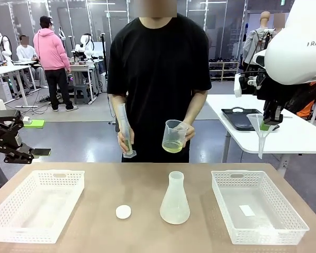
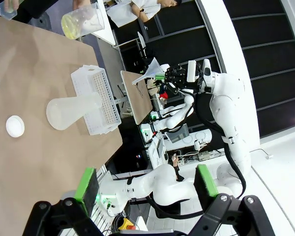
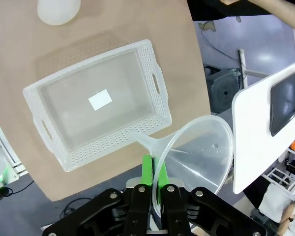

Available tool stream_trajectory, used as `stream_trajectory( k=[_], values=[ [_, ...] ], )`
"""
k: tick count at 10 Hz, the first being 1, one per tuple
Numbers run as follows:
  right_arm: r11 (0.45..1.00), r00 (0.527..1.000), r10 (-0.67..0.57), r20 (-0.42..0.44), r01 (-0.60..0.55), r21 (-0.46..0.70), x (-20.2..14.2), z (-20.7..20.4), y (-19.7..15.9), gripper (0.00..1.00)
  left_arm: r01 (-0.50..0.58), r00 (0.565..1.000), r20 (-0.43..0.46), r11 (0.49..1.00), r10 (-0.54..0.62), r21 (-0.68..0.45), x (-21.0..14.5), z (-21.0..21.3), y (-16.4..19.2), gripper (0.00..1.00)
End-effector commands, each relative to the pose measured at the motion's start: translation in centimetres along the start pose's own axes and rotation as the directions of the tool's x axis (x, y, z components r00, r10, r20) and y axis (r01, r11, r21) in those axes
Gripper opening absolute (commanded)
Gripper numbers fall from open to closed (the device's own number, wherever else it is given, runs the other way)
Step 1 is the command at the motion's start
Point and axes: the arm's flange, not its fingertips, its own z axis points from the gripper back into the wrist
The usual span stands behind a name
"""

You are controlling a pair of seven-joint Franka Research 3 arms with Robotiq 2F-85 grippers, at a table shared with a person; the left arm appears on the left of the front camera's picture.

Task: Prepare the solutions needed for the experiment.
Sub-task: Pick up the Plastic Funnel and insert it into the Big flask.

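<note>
My right hand (image 3: pixel 153 183) is pinched narrow on the rim of a clear funnel (image 3: pixel 199 157), held up in the air near the right-hand white basket (image 3: pixel 49 101); in the front view its spout points down. My left hand (image 2: pixel 146 186) hangs wide apart with nothing between the pads, in the air by the left side of the worktop (image 1: pixel 142 184). The solutions (image 1: pixel 173 147) lie as a shallow yellow-green layer in the beaker (image 1: pixel 175 129) that the person holds above the worktop's far edge. The person's other hand grips a graduated cylinder (image 1: pixel 124 124) with a touch of green low in it. A frosted conical flask (image 1: pixel 175 200) stands upright on the worktop, with a white cap (image 1: pixel 123 212) near it.
</note>
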Motion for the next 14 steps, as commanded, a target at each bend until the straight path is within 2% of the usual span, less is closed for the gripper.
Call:
stream_trajectory(
  k=[1,3,5,7,9,11,14],
  values=[
    [1.0,1.0,0.003,-0.011,-0.003,-0.001,0.0,0.1,-0.4,0.0,-0.008,1.0,0.008,1.0,0.008,-0.025,0.2,-0.2,-0.3,1.0],
    [1.0,1.0,-0.001,0.001,0.001,0.001,-0.1,0.0,0.0,0.04,-0.008,1.0,0.008,1.0,0.008,-0.025,0.2,-0.2,-0.3,1.0],
    [0.984,0.982,0.173,0.075,-0.17,-0.049,2.3,-1.6,-0.6,0.04,-0.008,1.0,0.008,1.0,0.008,-0.025,0.2,-0.2,-0.3,1.0],
    [0.941,0.937,0.329,0.117,-0.314,-0.125,5.6,-0.8,0.4,0.04,-0.008,1.0,0.008,1.0,0.008,-0.025,0.2,-0.2,-0.3,1.0],
    [0.879,0.87,0.467,0.157,-0.437,-0.19,8.2,0.5,1.9,0.04,-0.008,1.0,0.008,1.0,0.008,-0.025,0.2,-0.2,-0.3,1.0],
    [0.792,0.757,0.607,0.242,-0.552,-0.26,10.6,2.1,4.0,0.04,-0.008,1.0,0.008,1.0,0.008,-0.025,0.2,-0.2,-0.3,1.0],
    [0.701,0.629,0.713,0.31,-0.649,-0.295,13.2,3.6,7.1,0.04,-0.008,1.0,0.008,1.0,0.008,-0.025,0.2,-0.2,-0.3,1.0]
  ],
)
